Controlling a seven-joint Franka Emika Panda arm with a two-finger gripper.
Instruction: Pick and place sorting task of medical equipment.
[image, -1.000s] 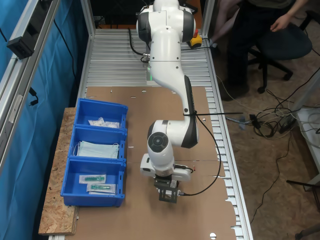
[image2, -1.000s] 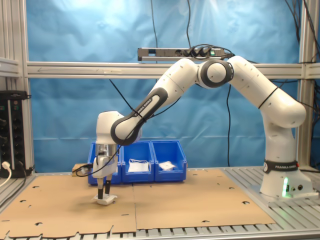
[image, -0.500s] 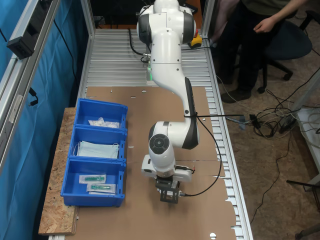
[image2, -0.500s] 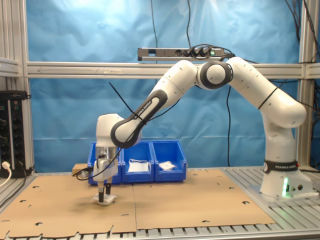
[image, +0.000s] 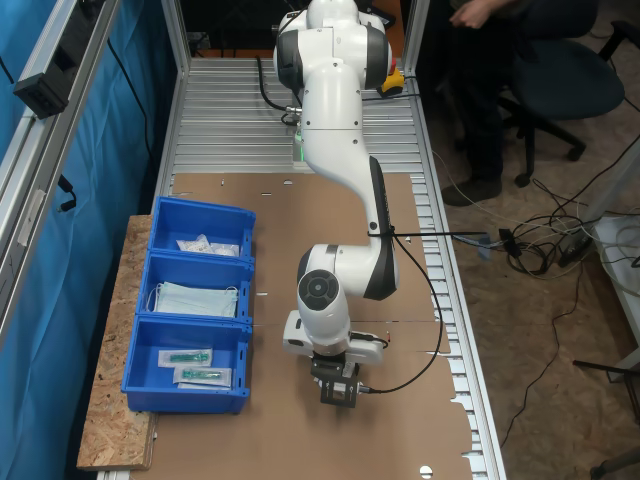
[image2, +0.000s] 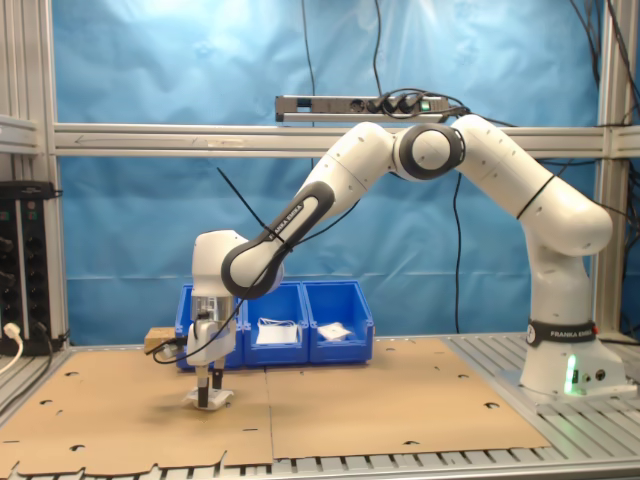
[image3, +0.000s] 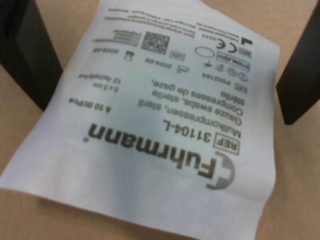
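the packet (image3: 150, 125) lies flat on the desk (image: 390, 250), between the two fingers (image3: 22, 50) of the gripper (image2: 208, 390). three bins (image: 190, 320) sit in a row along one side edge of the desk, at the first exterior view's left. the robot base (image2: 565, 355) stands at the desk's far end, well apart from the packet.

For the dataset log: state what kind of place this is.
Most likely a robotics lab test cell: the arm is bolted to an aluminium frame table, blue curtains screen the workspace, and loose cables trail over the floor beside an office chair.
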